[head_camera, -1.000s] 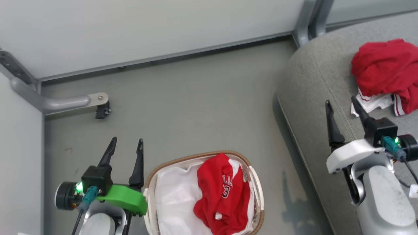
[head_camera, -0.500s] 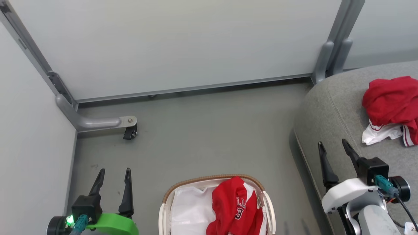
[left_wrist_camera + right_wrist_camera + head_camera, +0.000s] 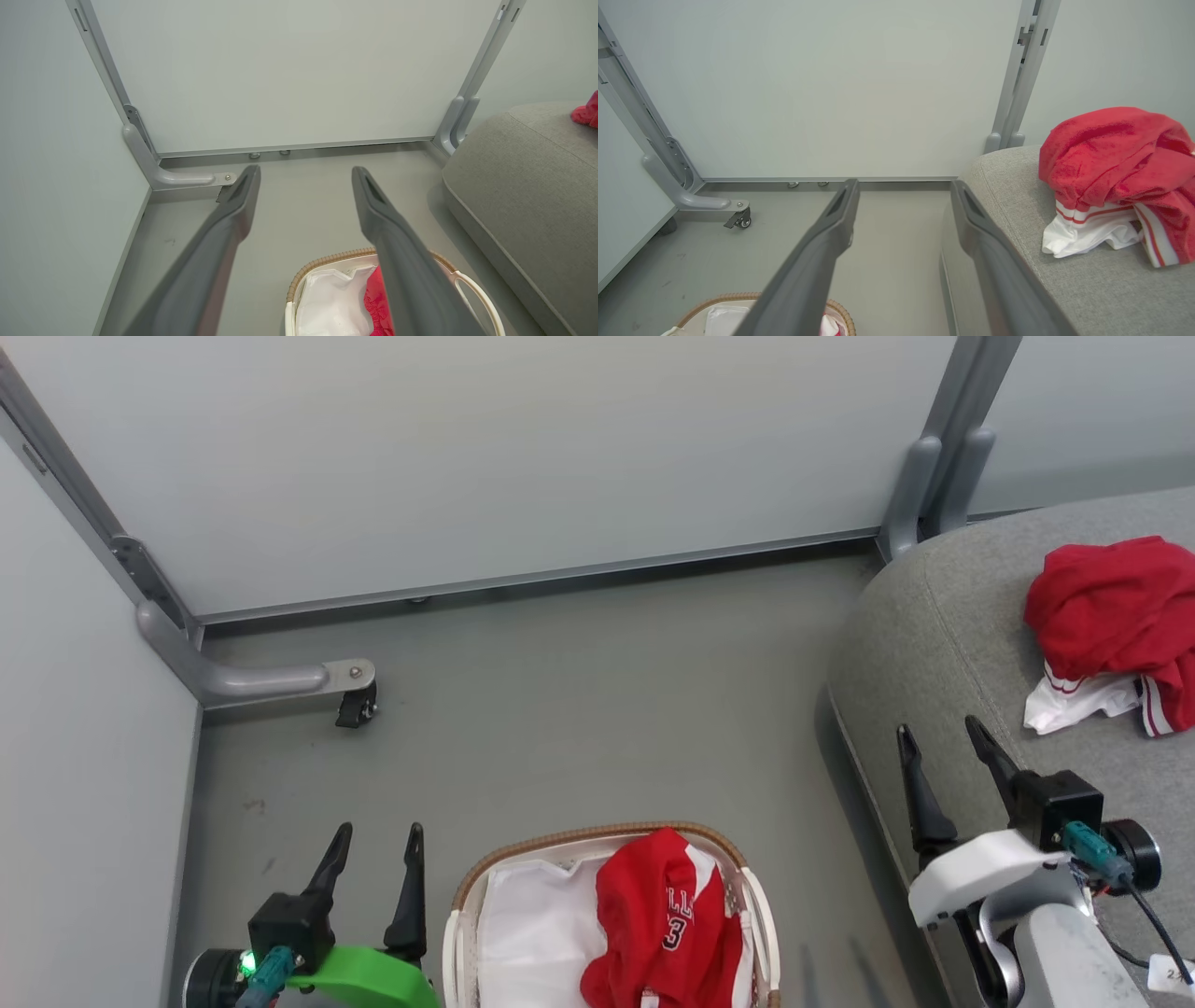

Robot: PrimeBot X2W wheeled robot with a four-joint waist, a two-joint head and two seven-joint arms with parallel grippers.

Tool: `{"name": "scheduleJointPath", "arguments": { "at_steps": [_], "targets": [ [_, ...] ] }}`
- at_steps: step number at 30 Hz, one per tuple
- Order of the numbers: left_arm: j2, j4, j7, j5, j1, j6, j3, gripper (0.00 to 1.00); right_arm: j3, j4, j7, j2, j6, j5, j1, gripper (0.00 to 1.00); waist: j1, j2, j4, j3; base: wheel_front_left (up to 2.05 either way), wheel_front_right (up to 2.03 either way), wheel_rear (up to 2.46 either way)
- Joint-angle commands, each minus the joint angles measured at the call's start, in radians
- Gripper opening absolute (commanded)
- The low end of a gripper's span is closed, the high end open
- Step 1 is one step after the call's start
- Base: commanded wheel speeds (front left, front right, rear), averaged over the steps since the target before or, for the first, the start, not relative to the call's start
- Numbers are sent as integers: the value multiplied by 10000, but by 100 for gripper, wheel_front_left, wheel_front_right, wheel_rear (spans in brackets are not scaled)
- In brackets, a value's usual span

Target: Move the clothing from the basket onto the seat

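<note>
Head view: left gripper (image 3: 379,829) and right gripper (image 3: 936,726) both spread, empty. A red number-3 jersey (image 3: 663,924) lies in the basket (image 3: 560,838); another red garment (image 3: 1111,607) rests on the grey couch (image 3: 934,644). Left wrist view: jaws parted above the basket rim. Right wrist view: jaws parted over the couch edge. Judged step: between transfers; next, a gripper must descend and pinch the jersey, not the white liner (image 3: 532,933).

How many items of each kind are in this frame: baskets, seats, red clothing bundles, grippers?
Baskets: 1, the basket
Seats: 1, the seat
Red clothing bundles: 2, the jersey in the basket, the bundle on the seat
Grippers: 2, left gripper and right gripper, both open
Total: 6
</note>
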Motion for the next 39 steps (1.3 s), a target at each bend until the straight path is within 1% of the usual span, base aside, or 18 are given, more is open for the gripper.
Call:
{"name": "scheduleJointPath", "arguments": {
  "at_steps": [1, 10, 16, 22, 28, 33, 39],
  "targets": [
    [47, 56, 8, -146, -393, -45, -158, 100, 54, -114, -21, -20, -12, -15, -271, 100, 1, 0, -228, 533, 0, 0, 0],
    [237, 871, 8, -1033, -1982, -47, -1596, 100, 642, -761, -21, -12, -12, 255, -1634, 100, 1, 0, -1011, 2456, 0, 0, 0],
    [574, 1792, 8, -1603, -3236, -48, -2504, 100, 1089, -1284, -21, -12, -12, 529, -2459, 100, 1, 0, -1635, 3864, 0, 0, 0],
    [883, 2807, 8, -2202, -4306, -46, -3454, 100, 1474, -1757, -21, -8, -12, 850, -3171, 100, 1, 0, -2195, 5015, 0, 0, 0],
    [1137, 3736, 9, -2922, -5117, -47, -4602, 100, 1810, -2220, -21, -5, -14, 1126, -3729, 100, 1, 0, -2646, 5925, 0, 0, 0],
    [1212, 4403, 9, -3625, -5640, -47, -5603, 100, 1970, -2544, -21, -4, -14, 1232, -4017, 100, 1, 0, -2915, 6526, 0, 0, 0],
    [1273, 5162, 116, -4817, -6142, -46, -6762, 100, 1960, -2624, -20, -4, -14, 1316, -4104, 100, 1, 0, -3157, 7146, 0, 0, 0]
  ]
}}
